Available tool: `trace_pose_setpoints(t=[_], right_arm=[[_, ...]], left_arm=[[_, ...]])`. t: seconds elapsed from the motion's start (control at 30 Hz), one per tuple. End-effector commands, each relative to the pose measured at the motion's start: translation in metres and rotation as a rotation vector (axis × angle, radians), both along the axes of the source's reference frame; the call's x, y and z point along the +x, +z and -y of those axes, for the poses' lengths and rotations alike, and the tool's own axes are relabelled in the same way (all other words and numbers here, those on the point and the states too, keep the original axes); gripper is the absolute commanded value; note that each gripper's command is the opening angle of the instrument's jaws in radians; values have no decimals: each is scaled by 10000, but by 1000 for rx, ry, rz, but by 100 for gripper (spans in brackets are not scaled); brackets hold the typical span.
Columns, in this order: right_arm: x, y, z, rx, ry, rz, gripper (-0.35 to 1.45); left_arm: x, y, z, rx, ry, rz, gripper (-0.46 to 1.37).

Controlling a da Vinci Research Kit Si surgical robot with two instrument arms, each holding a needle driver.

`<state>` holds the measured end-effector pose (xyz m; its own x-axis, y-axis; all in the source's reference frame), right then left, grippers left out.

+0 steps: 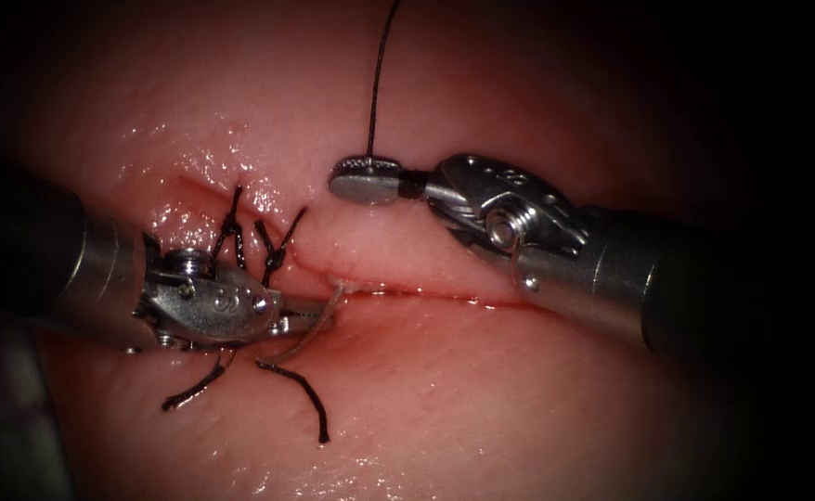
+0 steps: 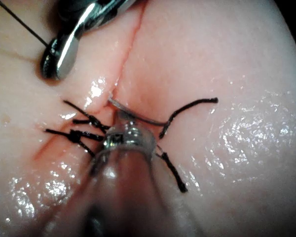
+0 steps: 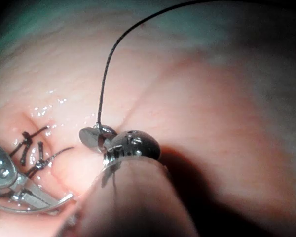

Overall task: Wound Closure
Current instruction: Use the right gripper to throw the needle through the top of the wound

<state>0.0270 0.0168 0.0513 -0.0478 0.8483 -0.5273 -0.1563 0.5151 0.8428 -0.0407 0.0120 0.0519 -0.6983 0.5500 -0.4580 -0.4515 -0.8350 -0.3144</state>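
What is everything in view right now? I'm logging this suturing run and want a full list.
tissue: one, pink, across the view.
cut: one, running left to right through the tissue.
needle: one, pale curved, held near one end by the left tool, its other end at the cut.
thread: one, dark, rising from the right tool.
knots: two, black, with cut ends, at the cut's left part.
red fluid: thin line along the cut.
left tool: shut on the needle.
right tool: shut on the thread.
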Motion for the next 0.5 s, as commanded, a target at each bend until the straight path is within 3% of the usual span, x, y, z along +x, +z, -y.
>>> trace_pose_setpoints(t=[0.03, 0.1, 0.27, 0.5], right_arm=[[-7, 6, -2, -136, -6, 13, 43], [-13, 11, -7, -224, -17, 25, 61], [-31, 23, -15, -260, -26, 31, 101], [-42, 24, -17, -272, -30, 27, 115]], left_arm=[[0, -1, 0, -6, 14, 2, -35], [1, -2, -1, -16, 21, 1, -35], [3, -5, -4, -42, 44, 13, -35], [2, -11, -10, -89, 93, 46, -35]])
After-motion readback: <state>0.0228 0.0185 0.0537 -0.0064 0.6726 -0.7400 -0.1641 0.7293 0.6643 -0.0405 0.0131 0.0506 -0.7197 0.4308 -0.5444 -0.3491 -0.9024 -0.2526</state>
